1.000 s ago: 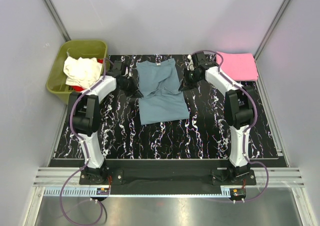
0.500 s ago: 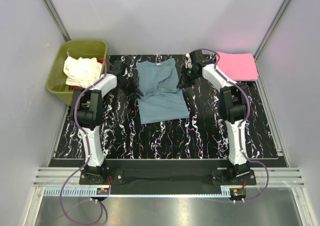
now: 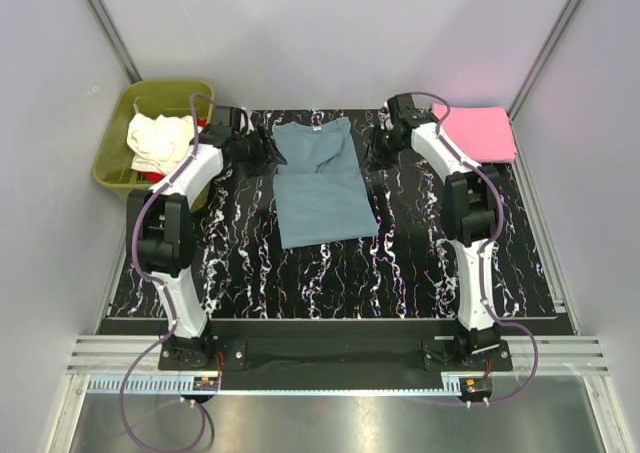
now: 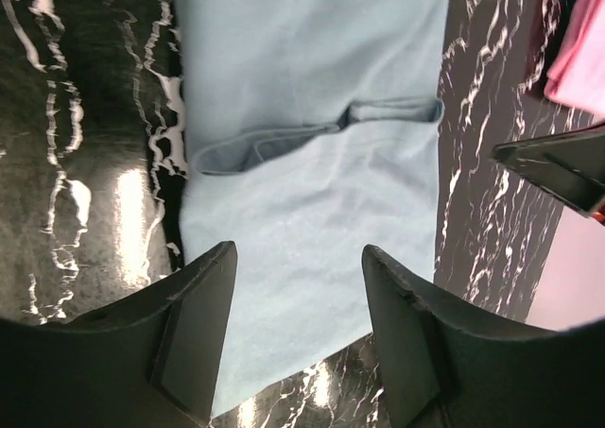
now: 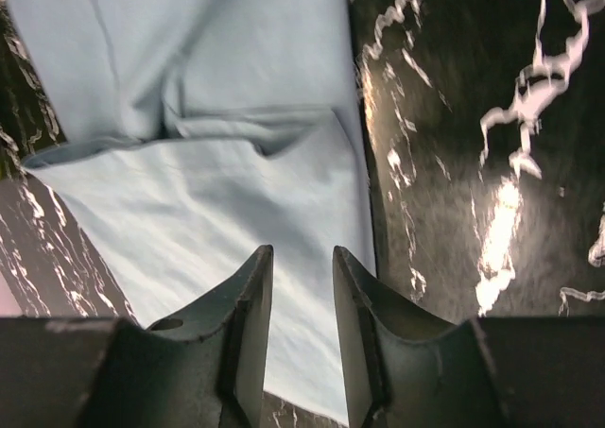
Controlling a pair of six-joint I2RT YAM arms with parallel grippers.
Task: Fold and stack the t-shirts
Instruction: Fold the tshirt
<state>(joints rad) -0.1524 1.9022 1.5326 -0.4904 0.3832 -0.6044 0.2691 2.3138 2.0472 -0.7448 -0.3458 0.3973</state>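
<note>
The dusty blue-grey t-shirt [image 3: 320, 183] lies flat mid-table with both sleeves folded inward, collar at the far end. My left gripper [image 3: 264, 155] hovers at its left shoulder edge, open, with only cloth [image 4: 312, 163] showing below between the empty fingers [image 4: 203, 324]. At the shirt's right shoulder edge my right gripper [image 3: 379, 150] is open by a narrower gap [image 5: 302, 258], also holding nothing; the blue-grey shirt [image 5: 189, 192] lies beneath it. A folded pink t-shirt [image 3: 480, 131] rests at the far right corner. A cream-white t-shirt [image 3: 158, 141] is heaped in the tub.
The olive-green tub [image 3: 170, 95] stands off the table's far left corner. The black marbled table [image 3: 330, 273] runs toward the arm bases. Grey walls close in left, right and behind. The pink cloth [image 4: 579, 59] shows at the left wrist view's right edge.
Both grippers have opened from shut and let go of the blue-grey shirt's sides. They have drawn toward the far end. The shirt's bunched hem now lies flat.
</note>
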